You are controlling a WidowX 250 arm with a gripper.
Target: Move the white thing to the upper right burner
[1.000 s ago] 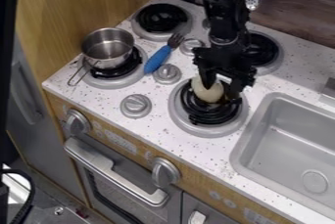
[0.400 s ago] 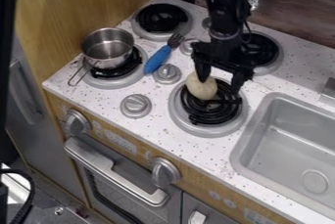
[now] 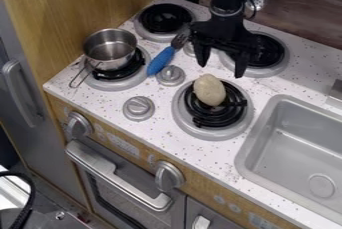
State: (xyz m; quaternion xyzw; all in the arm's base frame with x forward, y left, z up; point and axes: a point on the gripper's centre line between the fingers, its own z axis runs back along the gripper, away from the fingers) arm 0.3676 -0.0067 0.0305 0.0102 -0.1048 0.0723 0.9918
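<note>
White egg-shaped thing (image 3: 209,90) is seated, ungripped, on the far left part of the black-coiled near right burner (image 3: 220,116), and on its far side the black two-finger gripper (image 3: 220,71) is held with fingers spread apart. By the gripper, the black-coiled far right burner (image 3: 270,53) is partly hidden. To the left, a blue-handled fork (image 3: 160,61) is laid on the speckled white counter (image 3: 161,119); farther left, a small round steel pot (image 3: 110,48) is set on the near left burner (image 3: 135,68). At right, a grey rectangular sink (image 3: 294,145) is fitted
</note>
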